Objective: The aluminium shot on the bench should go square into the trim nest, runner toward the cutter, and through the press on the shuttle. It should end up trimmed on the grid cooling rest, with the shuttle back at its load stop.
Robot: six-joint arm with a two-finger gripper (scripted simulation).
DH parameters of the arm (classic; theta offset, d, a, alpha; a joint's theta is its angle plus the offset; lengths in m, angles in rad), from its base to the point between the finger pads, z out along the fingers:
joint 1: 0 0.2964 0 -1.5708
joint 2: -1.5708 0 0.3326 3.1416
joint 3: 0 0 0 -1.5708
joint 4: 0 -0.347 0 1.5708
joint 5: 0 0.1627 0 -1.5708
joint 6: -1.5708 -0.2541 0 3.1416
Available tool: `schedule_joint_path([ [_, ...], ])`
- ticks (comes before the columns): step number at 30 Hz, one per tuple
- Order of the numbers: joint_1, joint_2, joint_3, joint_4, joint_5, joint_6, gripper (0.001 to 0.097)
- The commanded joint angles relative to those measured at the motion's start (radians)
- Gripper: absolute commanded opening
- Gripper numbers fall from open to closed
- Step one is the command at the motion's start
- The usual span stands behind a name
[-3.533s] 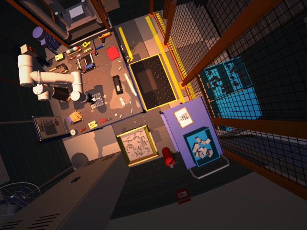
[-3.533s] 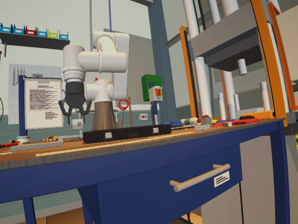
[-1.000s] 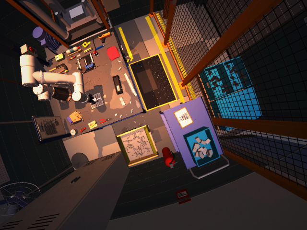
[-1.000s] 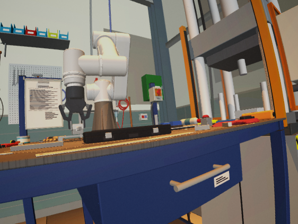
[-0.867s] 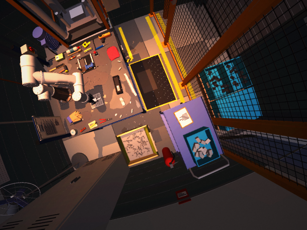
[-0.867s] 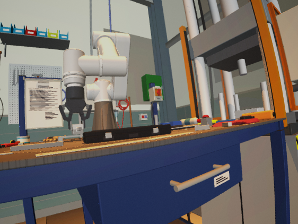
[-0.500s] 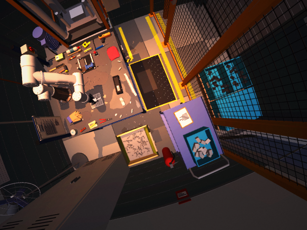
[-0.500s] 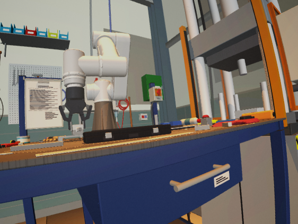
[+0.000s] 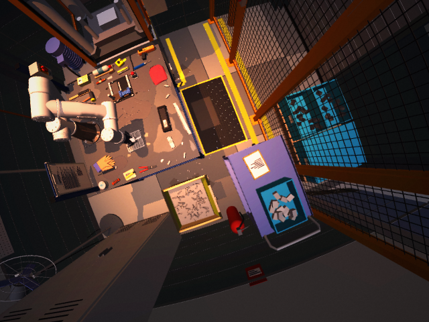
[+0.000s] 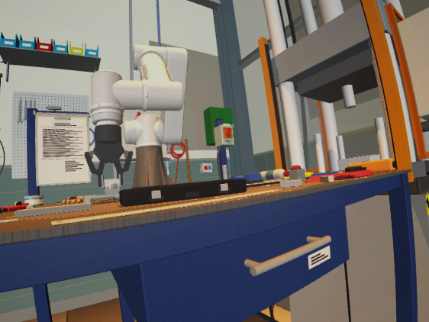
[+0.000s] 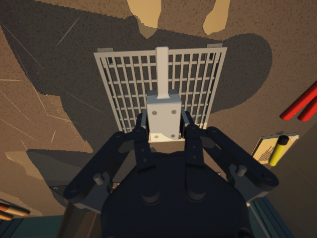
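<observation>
The aluminium shot [image 11: 164, 116], a pale grey block with a narrow runner sticking out from its far end, sits between my fingers just above the grid cooling rest [image 11: 160, 85]. The rest is a light wire grid lying flat on the brown bench top [image 9: 136, 140], near the arm's base. The trim nest with its blue shuttle [image 9: 122, 89] stands further along the bench toward the press [image 10: 336, 76], and the shuttle rails run toward the press frame. My gripper [image 11: 164, 128] points straight down over the rest's near half [image 10: 110, 179] and is closed on the shot.
Behind the bench stand the press columns and an orange guard frame [image 10: 385, 87]. A long black case [image 10: 183, 190] and a pale strip lie along the bench's front. Red-handled pliers [image 11: 300, 105], a yellow marker on a pad [image 11: 276, 151] and work gloves [image 9: 104, 163] lie near the rest.
</observation>
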Motion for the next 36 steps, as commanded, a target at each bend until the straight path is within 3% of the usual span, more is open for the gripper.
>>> schedule_joint_path([
  [1, 0.000, 0.000, 0.000, 0.000, 0.000, 0.000, 0.0080],
  [3, 0.000, 0.000, 0.000, 0.000, 0.000, 0.000, 0.0080],
  [29, 0.000, 0.000, 0.000, 0.000, 0.000, 0.000, 0.0600],
  [36, 0.000, 0.000, 0.000, 0.000, 0.000, 0.000, 0.0600],
])
